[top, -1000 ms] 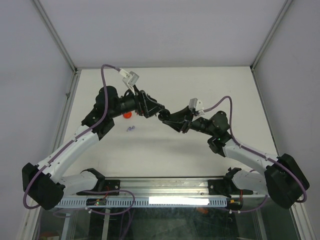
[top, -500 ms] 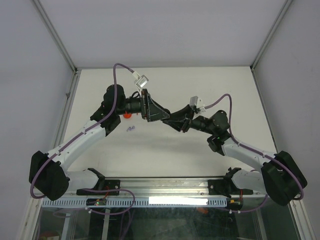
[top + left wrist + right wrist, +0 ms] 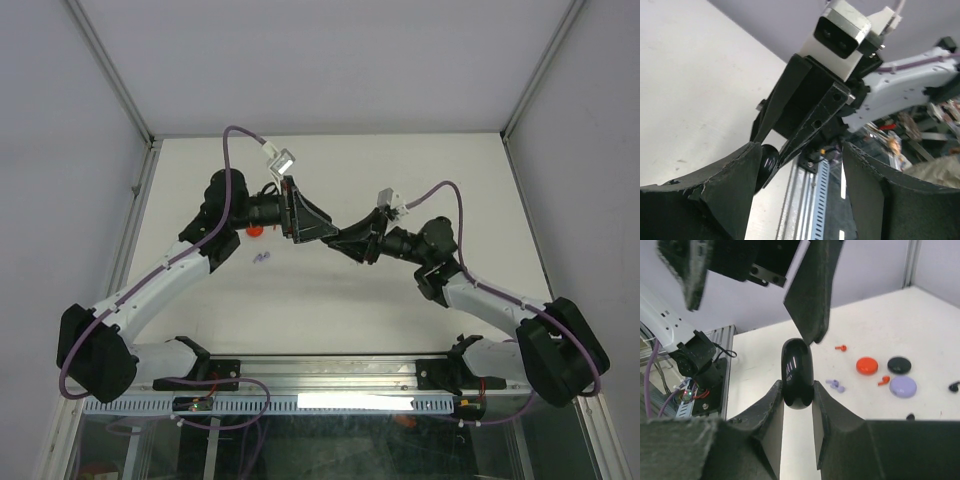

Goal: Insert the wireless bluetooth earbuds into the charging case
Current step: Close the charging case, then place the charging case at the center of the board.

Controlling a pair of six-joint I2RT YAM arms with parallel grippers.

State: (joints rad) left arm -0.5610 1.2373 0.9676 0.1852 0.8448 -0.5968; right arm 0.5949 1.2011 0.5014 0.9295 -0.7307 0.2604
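From above: holding the left gripper point(image 3: 318, 229) tip to tip with the right gripper point(image 3: 338, 238) over the table point(image 3: 420, 170), showing pale purple earbuds point(image 3: 262, 258) lying near a red case point(image 3: 255, 230). Left wrist: holding the left fingers point(image 3: 730, 195) wide apart, released. Right wrist: clenching a black round case point(image 3: 797, 372) edge-on (a red earbud point(image 3: 841, 347) lying loose on the table beyond).

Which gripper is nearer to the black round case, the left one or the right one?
Right. The right gripper is shut on the black round case, held on edge between its fingers. The left gripper faces it, open, one finger close to the case's rim.
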